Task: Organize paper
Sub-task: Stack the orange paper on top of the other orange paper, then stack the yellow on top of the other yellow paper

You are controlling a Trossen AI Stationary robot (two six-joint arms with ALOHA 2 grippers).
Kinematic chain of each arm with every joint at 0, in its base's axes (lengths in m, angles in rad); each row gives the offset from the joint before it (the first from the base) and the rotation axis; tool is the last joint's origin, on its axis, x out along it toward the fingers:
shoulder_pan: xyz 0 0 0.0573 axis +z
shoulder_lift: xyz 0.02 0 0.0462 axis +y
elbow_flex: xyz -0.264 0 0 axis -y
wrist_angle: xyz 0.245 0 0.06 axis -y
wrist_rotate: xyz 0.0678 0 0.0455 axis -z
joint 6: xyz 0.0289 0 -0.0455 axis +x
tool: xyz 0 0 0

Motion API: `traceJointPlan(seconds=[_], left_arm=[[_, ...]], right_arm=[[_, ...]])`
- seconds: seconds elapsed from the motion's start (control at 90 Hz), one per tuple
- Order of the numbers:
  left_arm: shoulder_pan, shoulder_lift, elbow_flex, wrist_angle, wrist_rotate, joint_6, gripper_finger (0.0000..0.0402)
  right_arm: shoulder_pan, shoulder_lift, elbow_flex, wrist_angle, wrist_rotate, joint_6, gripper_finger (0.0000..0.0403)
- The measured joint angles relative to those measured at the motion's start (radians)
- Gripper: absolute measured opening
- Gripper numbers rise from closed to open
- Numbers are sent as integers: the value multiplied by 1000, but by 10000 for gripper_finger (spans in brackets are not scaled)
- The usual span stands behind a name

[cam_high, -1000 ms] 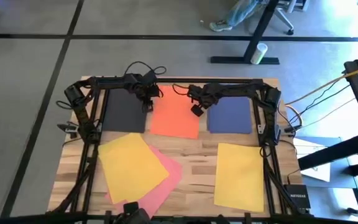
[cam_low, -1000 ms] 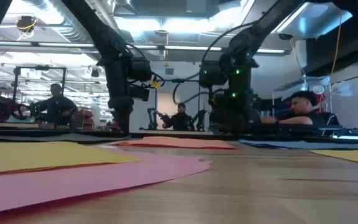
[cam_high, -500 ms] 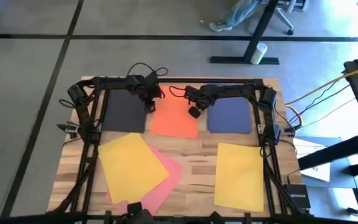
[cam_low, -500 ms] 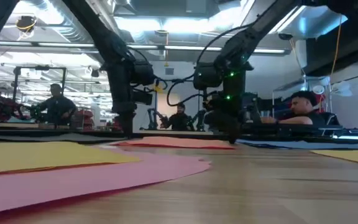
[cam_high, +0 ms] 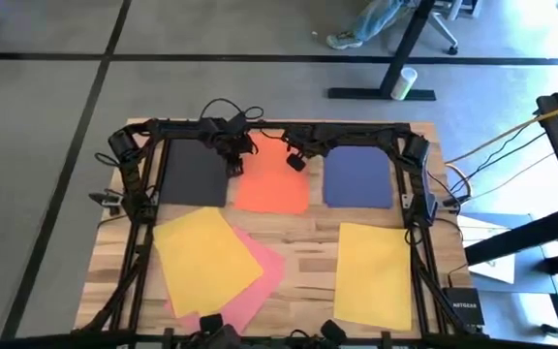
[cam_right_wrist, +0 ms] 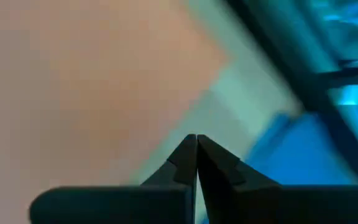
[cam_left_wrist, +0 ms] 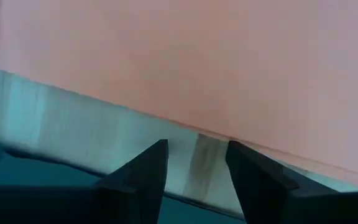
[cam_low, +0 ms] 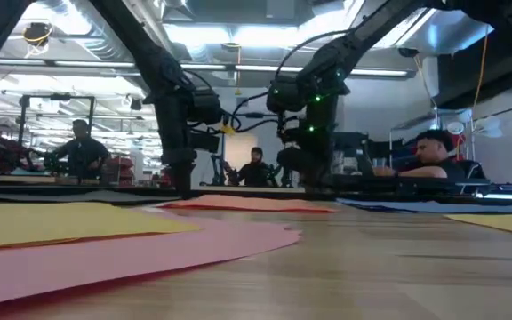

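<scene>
Six paper sheets lie flat on the wooden table (cam_high: 303, 237). Along the far side are a black one (cam_high: 192, 173), an orange-red one (cam_high: 271, 182) and a navy one (cam_high: 358, 178). Nearer are a yellow sheet (cam_high: 201, 257) overlapping a pink one (cam_high: 267, 276), and a second yellow sheet (cam_high: 374, 274). My left gripper (cam_left_wrist: 197, 146) is open and low over the bare wood strip (cam_left_wrist: 104, 134) beside the orange-red sheet's left edge (cam_left_wrist: 185, 124). My right gripper (cam_right_wrist: 196, 142) is shut over the orange-red sheet's far right part (cam_right_wrist: 92, 81), near the navy sheet (cam_right_wrist: 303, 155). My left gripper points down with its open fingertips (cam_left_wrist: 157, 152) over the wood strip between the black and orange-red sheets. Whether they touch the wood or the sheet's edge, I cannot tell. My right gripper's shut fingertips hang over the orange-red sheet; I cannot tell whether they touch it.
Black frame rails (cam_high: 143, 194) run along the table's left, right (cam_high: 410, 194) and far sides. Bare wood lies between the two near sheet groups. In the low view, people (cam_low: 434, 156) sit in the room beyond the table.
My right gripper has gone from the orange-red sheet's right edge toward the table's far edge and a little left, and in the low view it has risen off the table. It stays shut.
</scene>
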Motion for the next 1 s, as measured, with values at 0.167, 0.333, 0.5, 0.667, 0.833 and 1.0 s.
traceJointPlan(seconds=[0.167,0.333,0.5,0.667,0.833,1.0], left_arm=[[-8,-40,31,-39,-9,-11,155],[-41,-178,33,-97,-8,-35,155],[-141,-361,23,-155,-5,-89,155],[-338,-507,-32,-152,0,-202,155],[-558,-556,-97,-145,-1,-355,155],[-770,-556,-172,-126,-80,-568,155]], right_arm=[[67,-2,140,-239,113,84,0],[204,-3,258,-438,240,173,0],[342,-15,273,-558,322,293,0],[490,-34,249,-724,378,509,0],[657,-58,192,-805,360,706,0],[809,-97,69,-704,285,804,0]])
